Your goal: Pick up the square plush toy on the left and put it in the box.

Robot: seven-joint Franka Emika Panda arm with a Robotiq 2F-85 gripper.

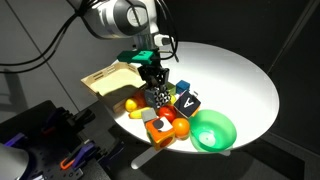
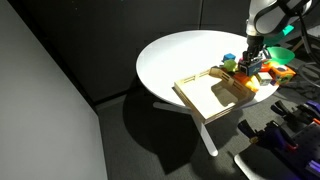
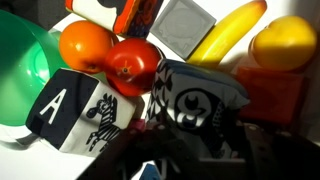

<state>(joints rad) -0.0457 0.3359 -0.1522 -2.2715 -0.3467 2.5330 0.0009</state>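
Observation:
The square plush toy [image 3: 195, 100] is a dark cube with pale spots and a ring mark. In the wrist view it sits between my dark fingers and looks pinched in at its lower part. My gripper [image 3: 195, 135] is closing around it. In both exterior views the gripper [image 1: 155, 86] [image 2: 254, 66] points straight down onto the toy [image 1: 157, 98] in the pile of toys, low over the table. The box [image 1: 105, 80] [image 2: 208, 96] is a pale wooden tray beside the pile and holds nothing.
A black cube with a white A and a zebra [image 3: 85, 115] [image 1: 187, 102] lies against the toy. A tomato [image 3: 133, 63], an orange [image 3: 85, 45], a banana [image 3: 228, 30] and a lemon [image 3: 283, 42] crowd round it. A green bowl [image 1: 212, 130] stands nearby on the round white table [image 1: 235, 70].

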